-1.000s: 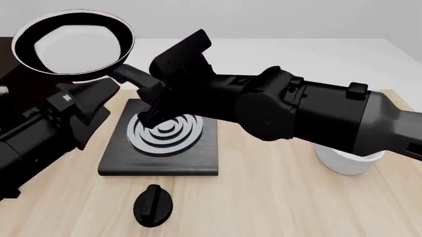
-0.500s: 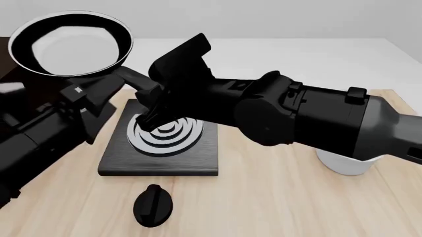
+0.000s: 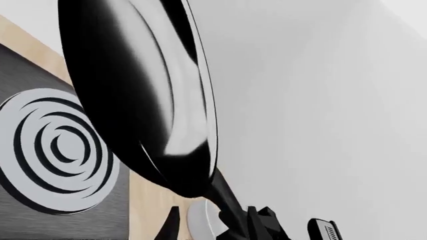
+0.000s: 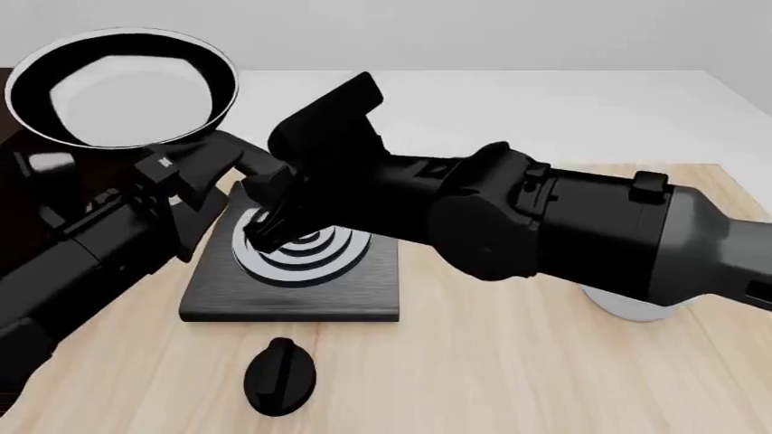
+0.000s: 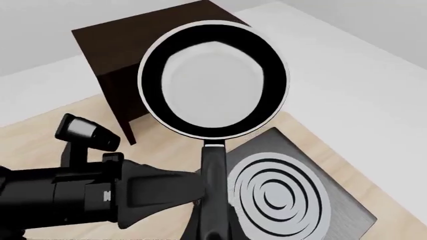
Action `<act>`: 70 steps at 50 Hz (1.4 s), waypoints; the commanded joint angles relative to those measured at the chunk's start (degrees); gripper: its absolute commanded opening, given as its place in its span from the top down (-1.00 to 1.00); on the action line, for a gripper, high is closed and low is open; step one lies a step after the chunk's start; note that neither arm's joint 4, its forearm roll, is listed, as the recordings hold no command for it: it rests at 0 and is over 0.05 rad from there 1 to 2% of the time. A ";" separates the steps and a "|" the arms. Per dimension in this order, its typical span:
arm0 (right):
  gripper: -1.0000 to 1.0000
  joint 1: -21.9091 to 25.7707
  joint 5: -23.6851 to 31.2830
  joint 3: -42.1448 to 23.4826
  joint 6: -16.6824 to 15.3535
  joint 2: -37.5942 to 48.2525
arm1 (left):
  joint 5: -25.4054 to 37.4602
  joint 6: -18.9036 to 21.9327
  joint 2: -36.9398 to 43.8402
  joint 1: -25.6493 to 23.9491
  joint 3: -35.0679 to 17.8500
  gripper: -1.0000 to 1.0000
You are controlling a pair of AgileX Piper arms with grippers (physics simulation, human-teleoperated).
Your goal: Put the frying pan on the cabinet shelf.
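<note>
The frying pan (image 4: 121,86) hangs in the air at the far left, tilted so its pale grey inside faces the front camera. Its black handle (image 4: 241,149) slants down into my right gripper (image 4: 259,181), which is shut on it. In the right wrist view the frying pan (image 5: 213,80) sits in front of the dark cabinet (image 5: 127,45), whose shelf I cannot make out. My left gripper (image 4: 215,176) appears open, with its fingertips (image 5: 190,187) right beside the handle (image 5: 213,170). The left wrist view shows the frying pan (image 3: 133,100) edge-on.
Below the held pan, a square black stove plate (image 4: 296,271) with grey rings lies on the wooden table (image 4: 507,380). In front of it is a black knob (image 4: 280,375). A white bowl (image 4: 621,307) peeks out under the right arm. The cabinet (image 4: 10,149) stands at the far left.
My left arm has moved to the right, bringing its gripper up to the pan's handle. The pan has shifted slightly left in the right gripper.
</note>
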 commanded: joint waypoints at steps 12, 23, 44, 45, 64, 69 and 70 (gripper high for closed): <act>1.00 1.07 -2.13 0.08 1.19 -1.53 | -2.81 -1.54 4.73 -1.58 -1.37 -1.00; 1.00 1.31 -2.20 0.39 1.49 -1.70 | -3.86 -1.68 6.24 -2.36 -2.07 -1.00; 1.00 1.51 -3.41 1.49 1.93 -1.77 | -3.00 -1.48 7.73 -2.78 -5.51 -1.00; 1.00 1.46 -3.39 1.50 2.00 -1.80 | -3.02 -1.51 7.73 -2.79 -5.51 1.00; 1.00 1.18 -4.22 2.13 1.75 -2.69 | -3.38 -2.16 7.96 -1.94 -5.52 1.00; -1.00 1.00 -4.13 2.02 0.63 -3.34 | -3.75 -2.56 8.14 -1.40 -5.53 1.00; -1.00 1.08 -3.91 2.04 0.28 -3.66 | -3.78 -2.60 8.15 -1.19 -5.55 1.00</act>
